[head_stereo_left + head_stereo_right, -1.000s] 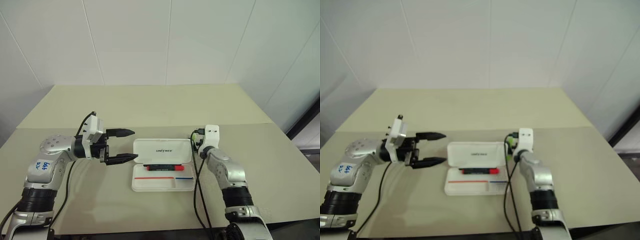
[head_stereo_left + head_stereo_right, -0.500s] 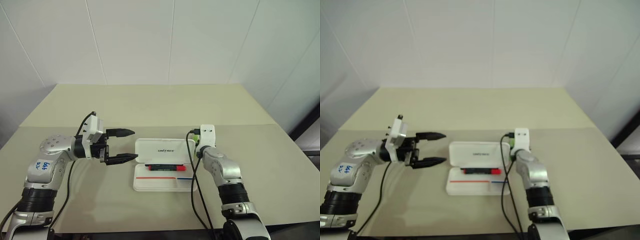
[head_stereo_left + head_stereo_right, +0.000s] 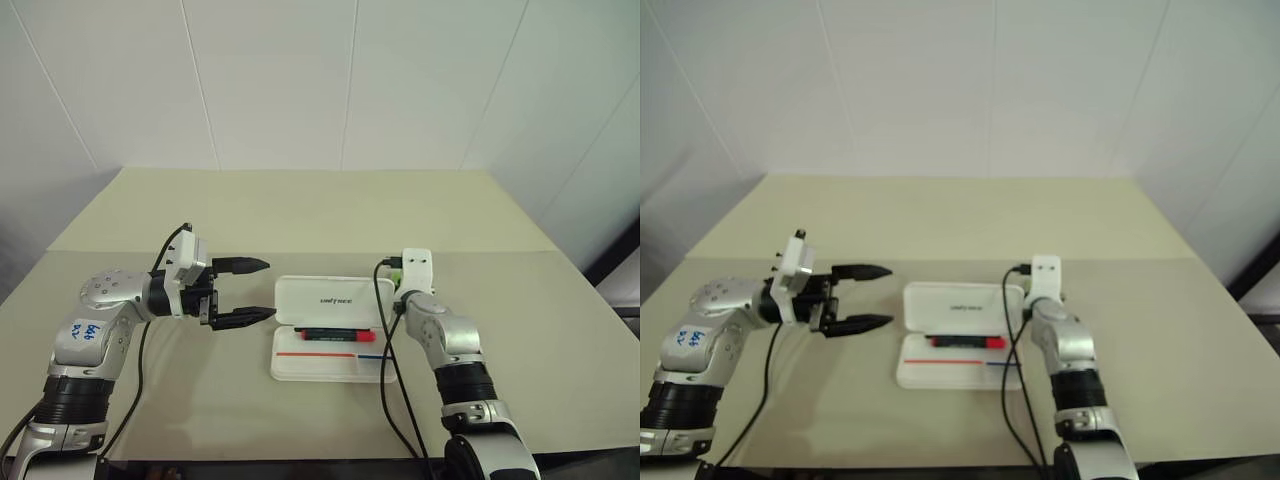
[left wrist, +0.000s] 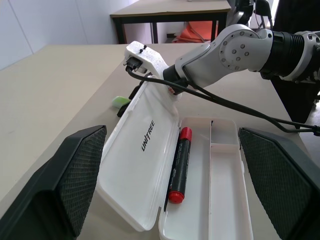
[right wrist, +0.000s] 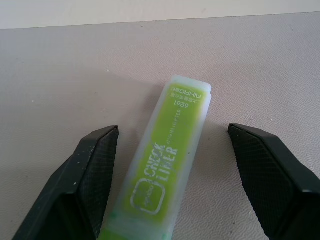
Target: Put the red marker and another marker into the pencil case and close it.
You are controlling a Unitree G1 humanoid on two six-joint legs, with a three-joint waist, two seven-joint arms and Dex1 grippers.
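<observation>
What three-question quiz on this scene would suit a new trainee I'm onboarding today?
1. True or false: the red marker already lies in the open case.
2. Which item sits between the right gripper's open jaws? A) eraser B) green highlighter C) ruler
3. Fill in: the left gripper hovers beside the case with its jaws ____.

Key: 1 true; 2 B, it lies on the table, not yet gripped; 3 open.

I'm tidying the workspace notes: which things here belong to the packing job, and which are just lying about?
Job:
- red marker, already in the open case
- green highlighter, on the table between the open right gripper's fingers
- white pencil case, lid up

Lying about:
- nothing else on the beige table
</observation>
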